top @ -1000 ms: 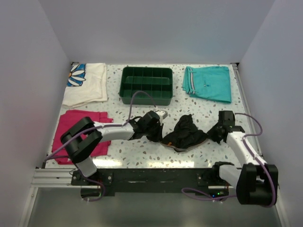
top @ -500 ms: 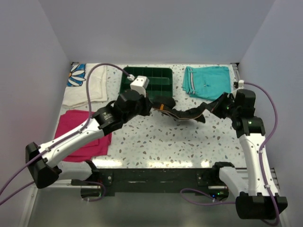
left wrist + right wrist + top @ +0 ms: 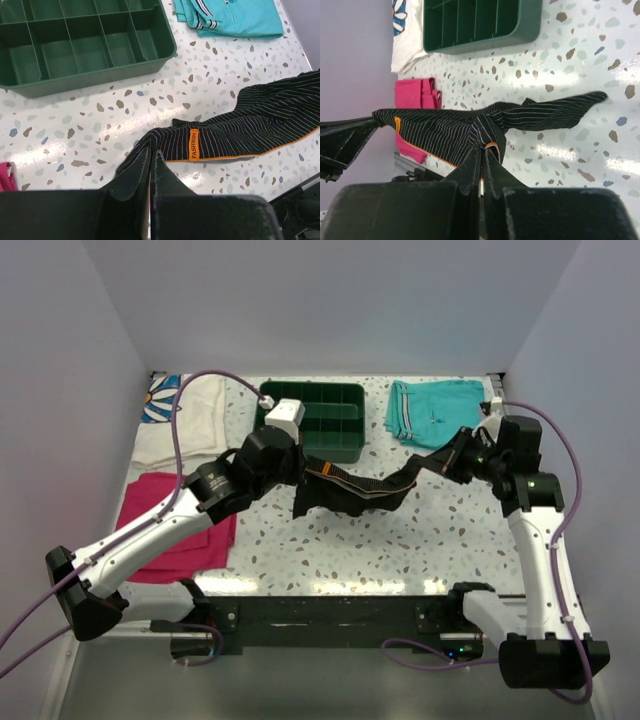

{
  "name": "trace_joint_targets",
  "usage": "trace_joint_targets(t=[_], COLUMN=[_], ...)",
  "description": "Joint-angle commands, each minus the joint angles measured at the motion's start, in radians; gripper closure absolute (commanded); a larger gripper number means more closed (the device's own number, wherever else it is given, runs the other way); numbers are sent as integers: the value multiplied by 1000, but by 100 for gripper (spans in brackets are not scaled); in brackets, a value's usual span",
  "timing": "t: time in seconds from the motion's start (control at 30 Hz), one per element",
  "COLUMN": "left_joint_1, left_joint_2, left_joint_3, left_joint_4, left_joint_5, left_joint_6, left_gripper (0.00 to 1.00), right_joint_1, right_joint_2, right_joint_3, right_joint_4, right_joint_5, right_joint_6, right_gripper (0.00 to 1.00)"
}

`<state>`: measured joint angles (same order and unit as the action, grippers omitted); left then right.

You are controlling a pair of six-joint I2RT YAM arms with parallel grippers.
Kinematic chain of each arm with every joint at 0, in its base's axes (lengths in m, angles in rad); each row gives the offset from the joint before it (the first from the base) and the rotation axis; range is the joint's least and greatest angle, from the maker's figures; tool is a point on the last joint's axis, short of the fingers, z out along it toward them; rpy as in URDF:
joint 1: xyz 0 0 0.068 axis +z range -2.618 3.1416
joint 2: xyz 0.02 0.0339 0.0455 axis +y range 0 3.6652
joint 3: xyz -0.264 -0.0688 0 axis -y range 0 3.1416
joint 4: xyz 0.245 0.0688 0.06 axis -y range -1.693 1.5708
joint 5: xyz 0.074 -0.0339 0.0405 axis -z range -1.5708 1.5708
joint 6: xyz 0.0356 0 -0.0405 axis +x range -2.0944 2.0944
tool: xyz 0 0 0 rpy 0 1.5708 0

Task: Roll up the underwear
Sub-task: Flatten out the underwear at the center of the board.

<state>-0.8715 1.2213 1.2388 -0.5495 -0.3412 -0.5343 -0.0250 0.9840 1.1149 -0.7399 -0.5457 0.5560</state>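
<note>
I see the left gripper (image 3: 151, 156) and right gripper (image 3: 483, 150) each clamping the striped underwear (image 3: 355, 490) mid-frame; the pinched edges are hidden between their fingers.

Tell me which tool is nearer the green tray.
Left. The left tool sits just in front of the tray, shut on one end of the underwear. The right tool holds the other end, well off to the tray's right, by the teal shorts.

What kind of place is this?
Probably a robot lab test cell for laundry folding: plain white walls box in a speckled table, folded teal shorts and a green divided tray sit on it, and two arms stretch black underwear between them.
</note>
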Motion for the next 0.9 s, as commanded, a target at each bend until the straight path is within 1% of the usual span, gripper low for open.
trace_joint_targets(t=[0.0,0.03,0.1,0.13,0.17,0.2,0.3,0.33,0.37,0.4,0.5,0.53,0.57,0.6,0.63,0.67,0.7,0.73,0.77,0.8,0.83,0.87], left_joint_1=[-3,-3,-1,0,-1,-1,-1,-3,-1,-1,-1,-1,-3,-6,-12,-17,-23,-38,-47,-58,-69,-76], left_joint_2=[-64,-118,-157,-169,-171,-181,-224,-232,-235,-236,-201,-194,-187,-180,-163,-151,-126,-106,-86,-41,-11,22], left_joint_3=[-15,-22,-15,5,51,65,51,33,27,19,-31,-54,-112,-149,-188,-264,-307,-370,-396,-419,-430,-418], left_joint_4=[-14,-10,-36,-61,-82,-107,-99,-99,-105,-118,-124,-110,-93,-48,-21,9,95,129,164,257,290,312], left_joint_5=[7,1,-33,-42,-47,-48,-67,-64,-53,-39,57,94,169,203,238,307,336,379,413,441,473,507], left_joint_6=[-7,-12,-12,-19,-23,-29,-35,-29,-29,-30,-33,-38,-44,-53,-73,-84,-92,-107,-118,-119,-110,-104], left_gripper=[100,100,100,100,100,100,100,100,100,100,100,100,100,100,100,100,100,100,100,100,100,99], right_joint_1=[17,72,117,178,212,276,359,367,366,366,367,366,364,364,361,359,350,343,332,317,310,309], right_joint_2=[67,76,110,129,148,194,263,268,266,260,254,271,286,306,323,368,393,416,470,494,519,534], right_joint_3=[62,69,105,123,167,186,224,227,217,200,143,126,100,86,68,39,31,7,0,0,8,23], right_joint_4=[-16,-10,7,7,5,10,57,59,62,74,-13,-30,-50,-74,-64,-62,-58,-40,-21,-4,-6,-4], right_joint_5=[-125,-122,-112,-105,-86,-80,-102,-89,-67,-1,133,204,248,291,346,387,412,418,421,420,411,424], right_joint_6=[-48,-48,-50,-48,-51,-50,-31,-27,-18,-5,-48,-60,-73,-96,-103,-108,-120,-125,-130,-130,-136,-139], right_gripper=[100,100,100,100,100,100,100,100,100,100,100,100,100,100,100,100,100,100,100,100,98,91])
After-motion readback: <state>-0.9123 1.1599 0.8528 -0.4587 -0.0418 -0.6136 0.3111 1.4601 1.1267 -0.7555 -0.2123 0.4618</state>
